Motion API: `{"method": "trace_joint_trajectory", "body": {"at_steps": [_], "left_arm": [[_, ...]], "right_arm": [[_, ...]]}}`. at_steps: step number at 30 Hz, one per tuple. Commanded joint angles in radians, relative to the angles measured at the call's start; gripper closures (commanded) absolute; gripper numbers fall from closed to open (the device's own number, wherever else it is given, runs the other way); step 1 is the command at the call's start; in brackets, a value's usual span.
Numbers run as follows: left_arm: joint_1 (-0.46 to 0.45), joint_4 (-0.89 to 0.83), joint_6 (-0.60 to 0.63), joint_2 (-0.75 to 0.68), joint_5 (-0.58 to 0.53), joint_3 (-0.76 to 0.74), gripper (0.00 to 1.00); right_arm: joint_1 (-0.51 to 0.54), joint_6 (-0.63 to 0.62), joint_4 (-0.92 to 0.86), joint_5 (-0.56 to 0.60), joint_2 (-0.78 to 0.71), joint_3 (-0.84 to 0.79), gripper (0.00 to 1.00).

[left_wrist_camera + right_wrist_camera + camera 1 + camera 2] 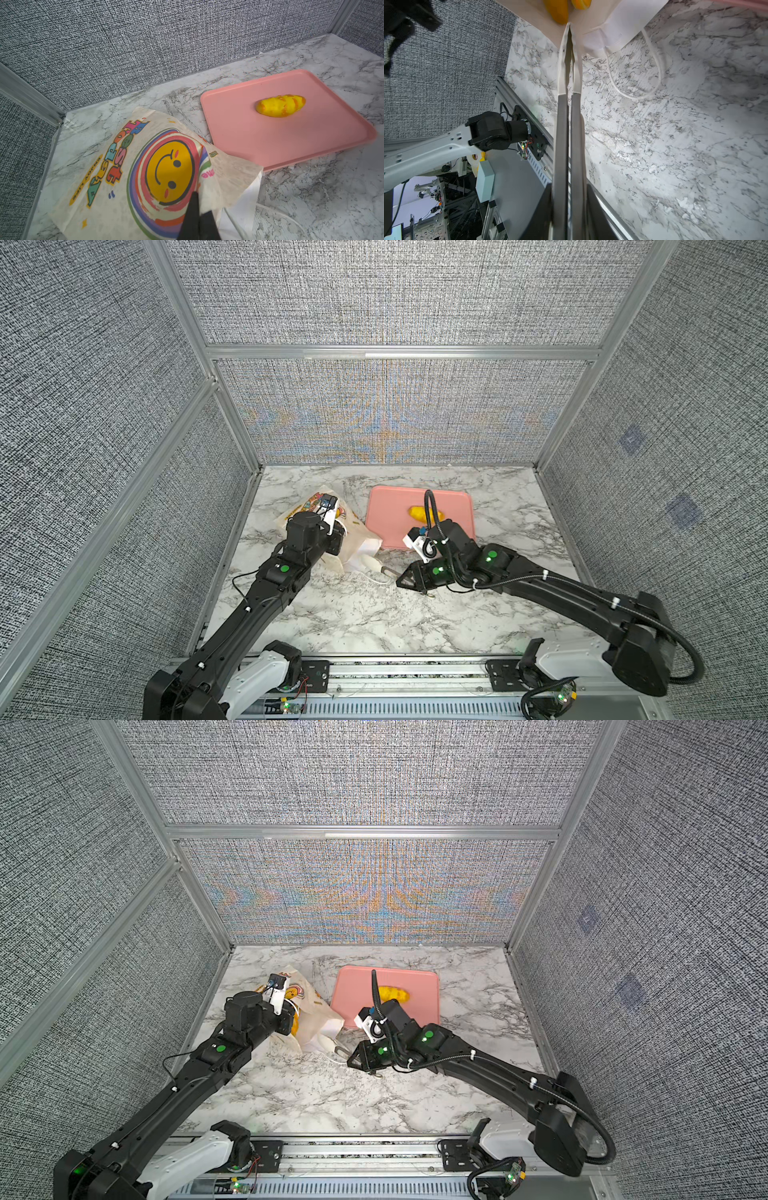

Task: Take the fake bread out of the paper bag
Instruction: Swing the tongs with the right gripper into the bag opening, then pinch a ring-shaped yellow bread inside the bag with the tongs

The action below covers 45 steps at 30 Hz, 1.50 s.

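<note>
The paper bag (357,539) (320,1019) lies on its side on the marble table, its smiley print (170,172) facing up and its mouth toward the right arm. My left gripper (197,199) is shut on the bag's upper sheet near the mouth. My right gripper (569,187) (401,578) is shut on metal tongs (562,124) with white tips. The tips (569,27) are pressed together at the bag's mouth. Just beyond them, yellow fake bread (558,10) (295,1025) shows inside the bag. One yellow loaf (415,512) (280,105) lies on the pink tray (386,510) (270,141).
A white cord handle (656,62) (376,580) of the bag trails on the table beside the tongs. Grey fabric walls close in the left, back and right. A metal rail (415,672) runs along the front edge.
</note>
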Motion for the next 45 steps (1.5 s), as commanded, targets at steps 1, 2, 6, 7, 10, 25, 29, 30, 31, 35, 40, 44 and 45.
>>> {"method": "trace_joint_trajectory", "body": {"at_steps": [1,2,6,7,10,25,29,30,31,35,40,44,45], "left_arm": [[0.001,-0.010,-0.035,0.015,0.010,0.019,1.00],[0.001,-0.010,-0.038,0.018,0.012,0.022,1.00],[0.001,-0.011,-0.036,0.020,0.015,0.025,1.00],[0.001,-0.013,-0.037,0.019,0.014,0.027,1.00],[0.001,-0.017,-0.038,0.020,0.011,0.033,1.00],[0.002,-0.087,-0.062,0.125,-0.001,0.164,1.00],[0.001,-0.089,-0.068,0.139,-0.004,0.169,1.00],[0.002,-0.090,-0.070,0.142,-0.007,0.170,1.00],[0.002,-0.092,-0.073,0.145,-0.008,0.172,1.00],[0.001,-0.096,-0.080,0.157,-0.010,0.178,1.00],[0.001,-0.094,-0.105,0.169,-0.003,0.193,1.00],[0.001,-0.101,-0.128,0.182,0.000,0.211,1.00],[0.002,-0.104,-0.134,0.181,-0.003,0.215,1.00]], "right_arm": [[0.010,-0.011,0.083,0.098,0.052,0.043,0.86],[0.012,-0.024,0.092,0.131,0.071,0.059,0.86],[0.015,-0.083,0.120,0.209,0.145,0.123,0.85],[0.016,-0.100,0.119,0.229,0.166,0.142,0.83],[0.016,-0.135,0.108,0.258,0.222,0.192,0.76],[0.034,-0.216,-0.091,0.415,0.385,0.409,0.65],[0.033,-0.217,-0.126,0.447,0.406,0.444,0.64],[0.033,-0.219,-0.134,0.456,0.409,0.450,0.64],[0.035,-0.222,-0.141,0.470,0.410,0.452,0.64],[0.044,-0.240,-0.152,0.503,0.406,0.467,0.61],[0.059,-0.263,-0.152,0.558,0.403,0.479,0.57],[0.075,-0.273,-0.125,0.630,0.402,0.475,0.57],[0.080,-0.279,-0.112,0.647,0.401,0.468,0.57]]}}
